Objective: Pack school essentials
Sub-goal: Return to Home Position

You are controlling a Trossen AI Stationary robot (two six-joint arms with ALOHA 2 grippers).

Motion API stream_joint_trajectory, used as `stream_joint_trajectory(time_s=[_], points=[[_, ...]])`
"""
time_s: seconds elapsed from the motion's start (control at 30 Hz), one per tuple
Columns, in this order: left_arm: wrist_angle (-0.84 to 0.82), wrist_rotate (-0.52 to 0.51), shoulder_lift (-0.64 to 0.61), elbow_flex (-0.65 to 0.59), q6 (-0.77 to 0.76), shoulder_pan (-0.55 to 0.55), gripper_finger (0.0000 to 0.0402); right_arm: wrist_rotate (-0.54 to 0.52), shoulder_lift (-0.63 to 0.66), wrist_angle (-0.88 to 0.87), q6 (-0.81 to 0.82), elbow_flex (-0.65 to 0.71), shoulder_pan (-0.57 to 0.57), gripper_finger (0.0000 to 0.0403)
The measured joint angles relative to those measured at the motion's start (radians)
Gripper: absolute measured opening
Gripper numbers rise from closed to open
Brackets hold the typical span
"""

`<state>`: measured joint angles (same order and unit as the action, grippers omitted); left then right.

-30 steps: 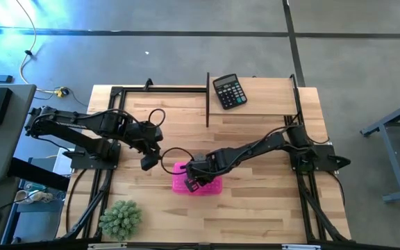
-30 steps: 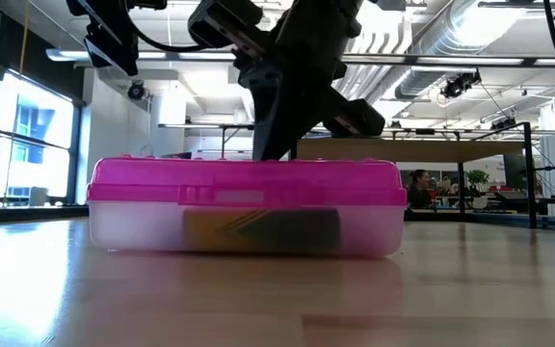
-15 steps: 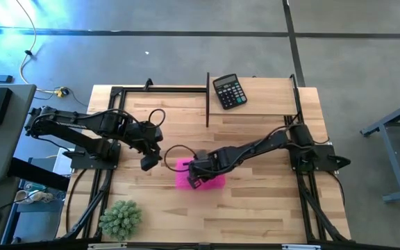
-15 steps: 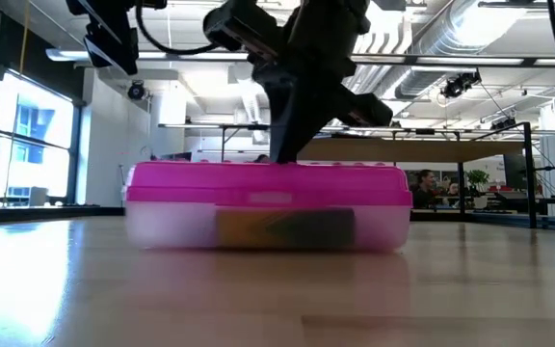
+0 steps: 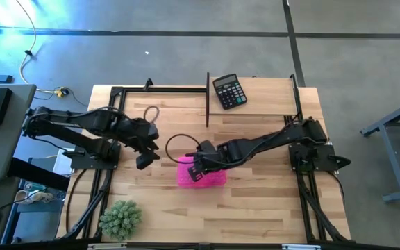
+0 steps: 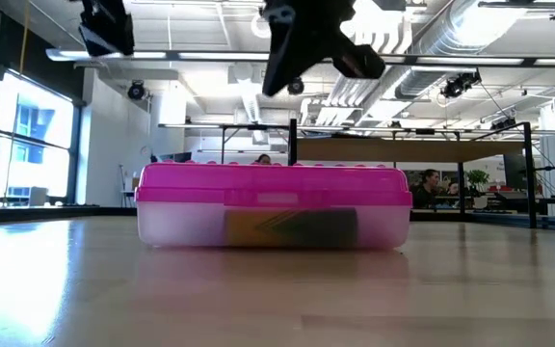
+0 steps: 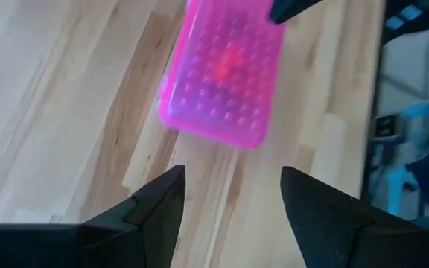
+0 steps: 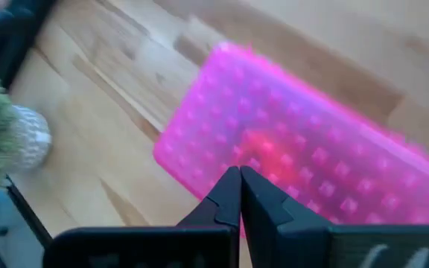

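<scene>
Only low view shows box's [image 6: 273, 183] yellow pack [image 6: 290, 227]; right tool [image 8: 239, 175] clenched, left tool [image 7: 233, 179] released

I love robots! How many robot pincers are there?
2. The left pincer hangs open over the table, beside the pink box. The right pincer is shut, above the box and not touching it. None seem hidden.

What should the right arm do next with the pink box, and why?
Likely draw the right pincer up and back toward its base. The pink box sits on the table with its lid down, the right pincer hangs shut above it gripping nothing, and the left pincer waits open off to one side.
</scene>
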<state>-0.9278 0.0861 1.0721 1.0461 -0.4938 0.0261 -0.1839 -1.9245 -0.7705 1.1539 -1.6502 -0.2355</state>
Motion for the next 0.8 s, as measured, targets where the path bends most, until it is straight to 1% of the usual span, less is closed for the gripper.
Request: stream_joint_trajectory(time_s=[0.1, 0.2, 0.3, 0.43, 0.57, 0.7, 0.8], points=[[0.004, 0.000, -0.047, 0.030, 0.012, 0.000, 0.0211, -0.046, 0.034, 0.021, -0.064, -0.001, 0.007, 0.0000], [0.011, -0.021, -0.093, 0.056, 0.042, 0.000, 0.0211, -0.065, 0.066, 0.058, -0.135, -0.002, 0.020, 0.0000], [0.027, -0.077, -0.153, 0.060, 0.078, -0.003, 0.0211, -0.081, 0.091, 0.108, -0.244, -0.002, 0.032, 0.0000], [0.073, -0.170, -0.250, 0.045, 0.097, -0.026, 0.0211, -0.094, 0.128, 0.186, -0.433, -0.003, 0.053, 0.0000], [0.170, -0.215, -0.369, -0.045, 0.098, -0.050, 0.0211, -0.038, 0.154, 0.268, -0.606, -0.003, 0.092, 0.0000], [0.301, -0.229, -0.500, -0.185, 0.105, -0.060, 0.0211, 0.021, 0.172, 0.329, -0.718, -0.004, 0.137, 0.0000], [0.397, -0.229, -0.591, -0.299, 0.105, -0.061, 0.0211, 0.059, 0.184, 0.340, -0.797, -0.004, 0.163, 0.0000]])
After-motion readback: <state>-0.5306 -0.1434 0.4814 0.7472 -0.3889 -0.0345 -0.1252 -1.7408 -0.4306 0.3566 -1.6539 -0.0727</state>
